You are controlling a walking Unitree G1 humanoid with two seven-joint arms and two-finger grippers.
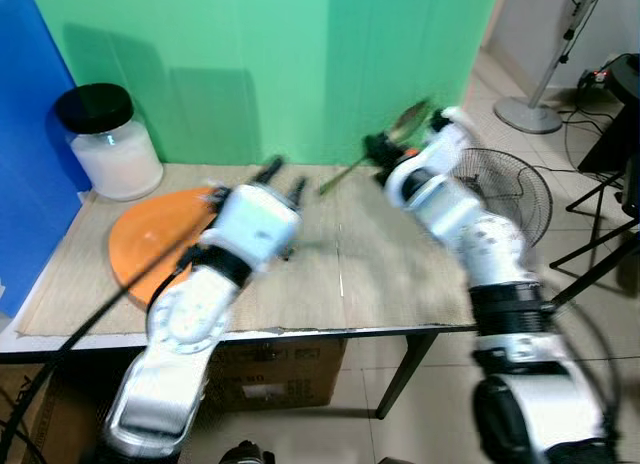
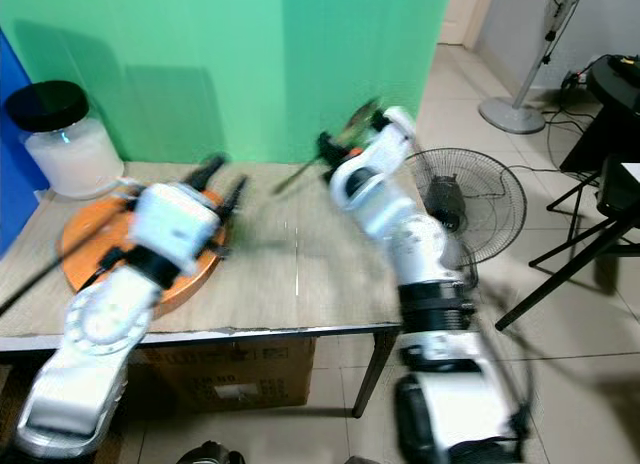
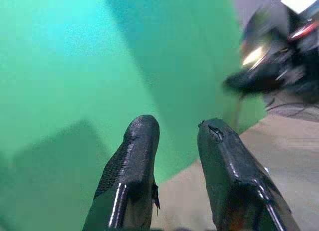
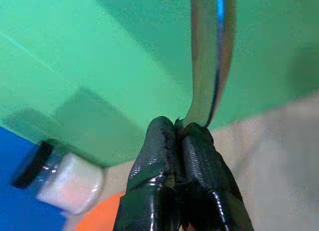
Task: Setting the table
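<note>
- Your right gripper (image 4: 179,136) is clamped on a spoon (image 4: 212,57), held in the air above the table's (image 1: 400,284) far edge.
- Your left gripper (image 3: 174,136), fingers parted and empty, hovers above the table to the right of the orange plate (image 1: 140,239).

Bright, even light; arms motion-blurred; soft shadows.

Orange plate (image 1: 150,234), green backdrop (image 1: 260,64), black-lidded white jar (image 1: 108,142).
</note>
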